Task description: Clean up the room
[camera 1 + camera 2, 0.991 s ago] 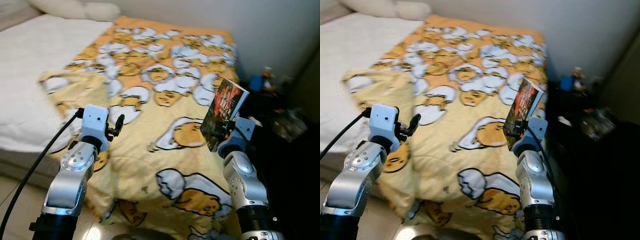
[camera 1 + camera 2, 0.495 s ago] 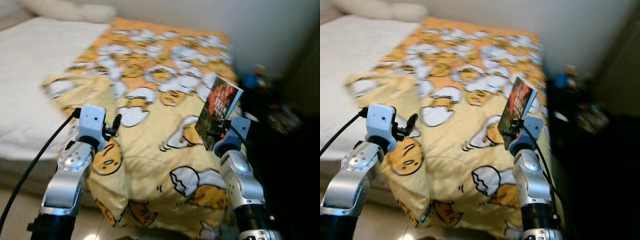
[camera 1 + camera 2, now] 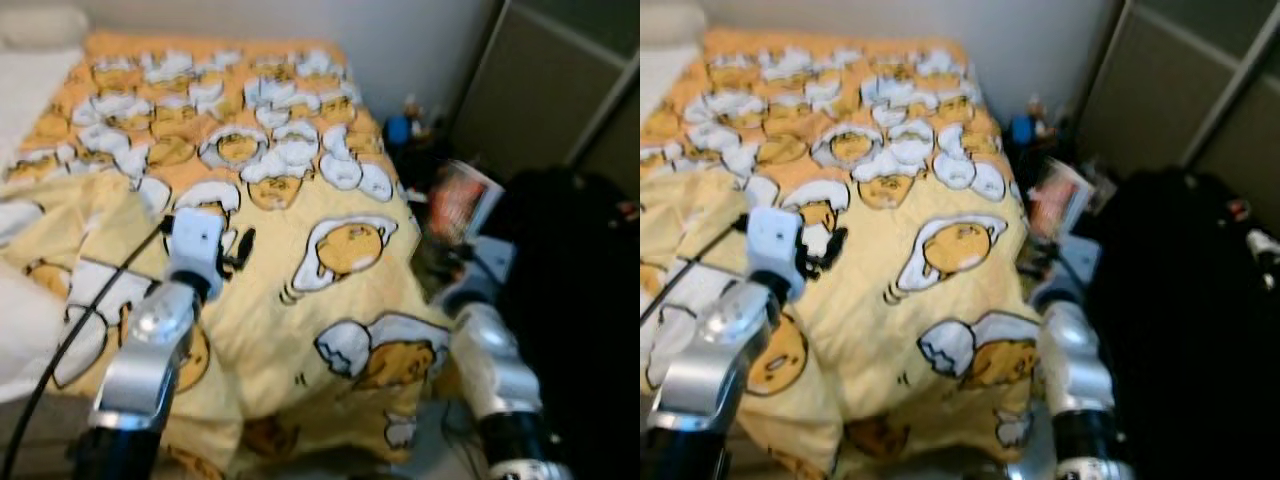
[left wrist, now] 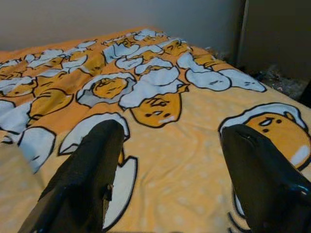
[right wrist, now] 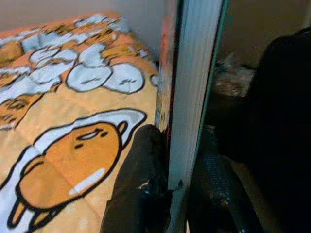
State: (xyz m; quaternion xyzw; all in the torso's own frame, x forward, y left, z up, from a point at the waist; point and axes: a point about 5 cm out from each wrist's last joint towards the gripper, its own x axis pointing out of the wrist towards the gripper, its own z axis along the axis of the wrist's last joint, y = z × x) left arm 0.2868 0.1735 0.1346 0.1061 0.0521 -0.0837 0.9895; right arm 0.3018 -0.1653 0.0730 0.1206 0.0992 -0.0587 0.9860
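Both head views are smeared by motion blur: the egg pattern on the yellow blanket (image 3: 300,300) has soft, doubled outlines, and the book (image 3: 462,203) near the bed's right edge is a reddish smudge with no readable cover. Light is soft and even over the bed, with no hard shadows or glare. Right of the bed the scene sinks into near-black, its detail lost. The wrist views are sharper; in the right one the book's page edge (image 5: 192,82) is crisp, while the dim background behind it stays hazy
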